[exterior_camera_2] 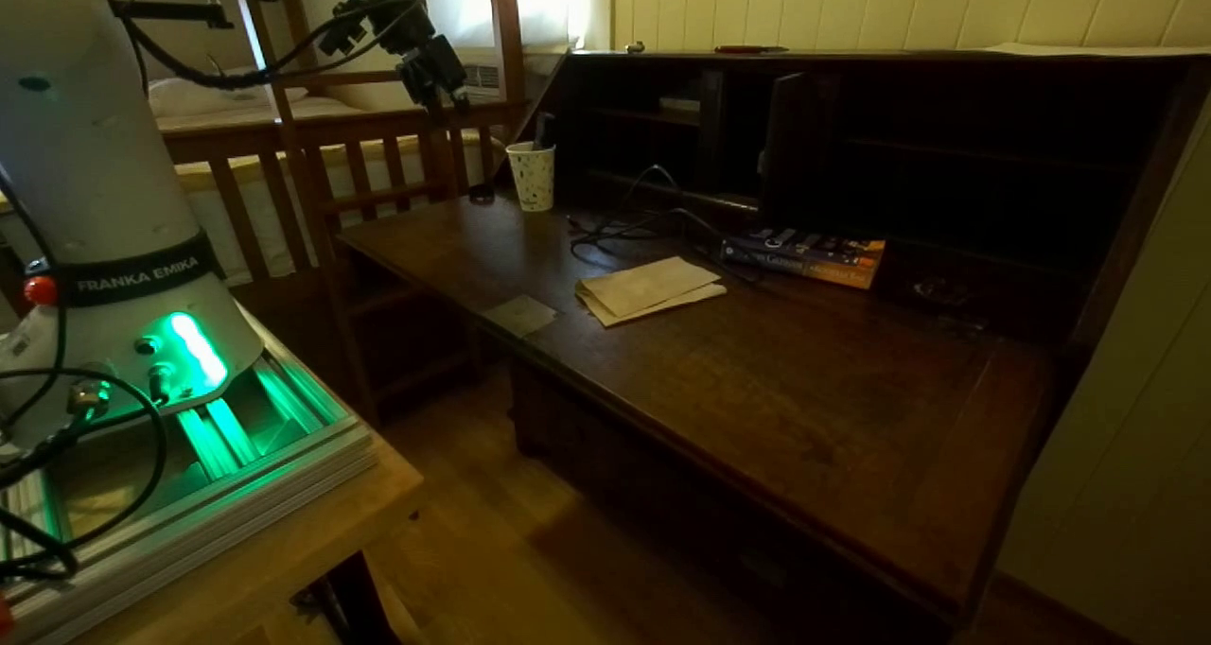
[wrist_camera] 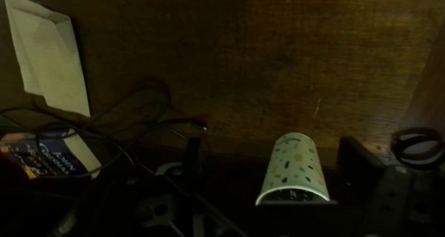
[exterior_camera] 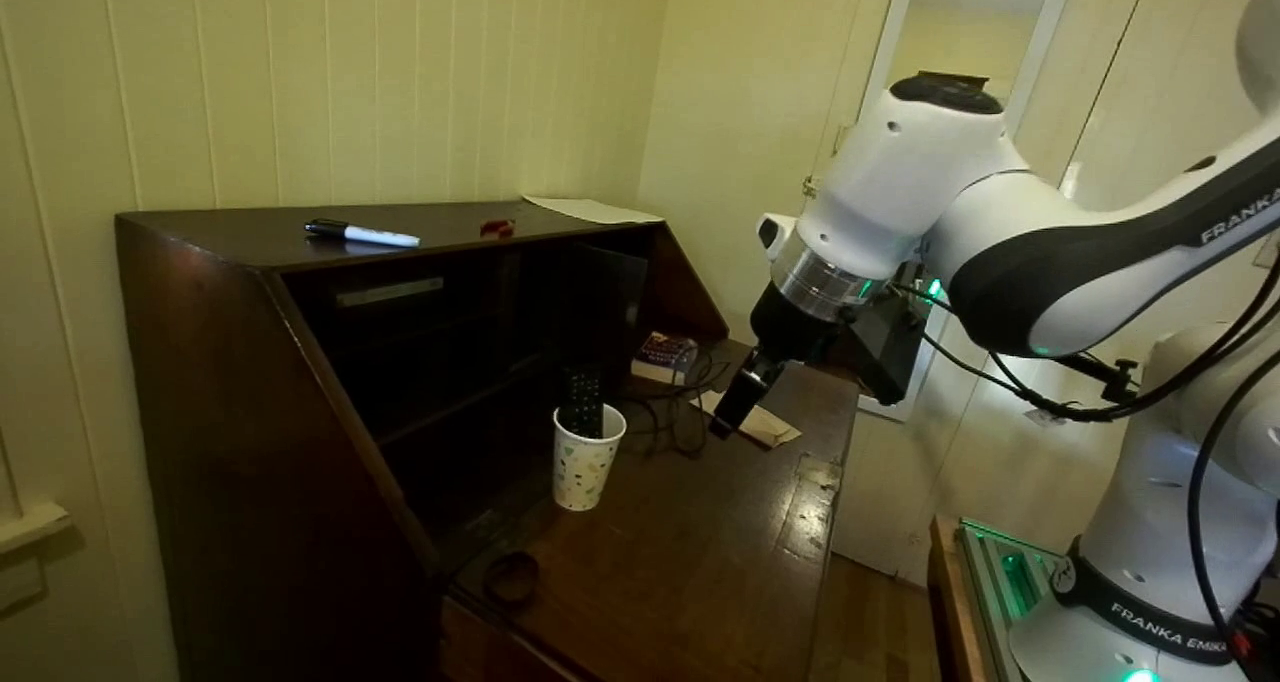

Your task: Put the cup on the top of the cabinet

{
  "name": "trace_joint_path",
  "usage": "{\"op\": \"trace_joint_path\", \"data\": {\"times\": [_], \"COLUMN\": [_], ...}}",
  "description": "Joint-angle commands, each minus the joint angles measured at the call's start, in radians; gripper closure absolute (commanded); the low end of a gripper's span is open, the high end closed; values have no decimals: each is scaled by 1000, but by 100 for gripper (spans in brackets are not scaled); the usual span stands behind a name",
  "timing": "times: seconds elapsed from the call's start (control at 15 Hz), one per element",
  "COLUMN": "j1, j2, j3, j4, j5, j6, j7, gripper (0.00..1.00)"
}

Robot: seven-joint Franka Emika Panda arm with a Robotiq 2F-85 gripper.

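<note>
White cup (exterior_camera: 583, 474): stood upright on the desk surface (exterior_camera: 680, 562) of the cabinet (exterior_camera: 240, 392) — a dark buttoned object (exterior_camera: 583, 402) held inside.
Gripper (wrist_camera: 270, 146): spread wide, with nothing grasped.
Reach toward cup: judged the step in hand; no lift yet made.
Pick-up: the cup to be straddled, lightly pinched and kept upright.
Cabinet top (exterior_camera: 220, 227): to be reached from above — the marker (exterior_camera: 365, 233) best avoided.

Yellowish panelled walls (exterior_camera: 410, 82), wooden floor (exterior_camera_2: 473, 513), slatted wooden bed frame (exterior_camera_2: 359, 127).
</note>
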Motion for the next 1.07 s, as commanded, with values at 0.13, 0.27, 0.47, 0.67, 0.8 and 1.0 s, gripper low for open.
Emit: {"op": "trace_joint_path", "data": {"times": [0.13,0.27,0.47,0.67,0.8,1.0], "j1": [-26,4,-26,-115,-175,-267], "j2": [200,166,170,193,215,206], "j3": [-61,-84,-56,6,21,54], "j4": [1,2,7,18,19,19], "j5": [-13,-24,-150,-327,-449,-586], "j6": [94,69,175,354,480,568], "j7": [47,30,123,245,335,450], "gripper": [0,0,0,0,0,0]}}
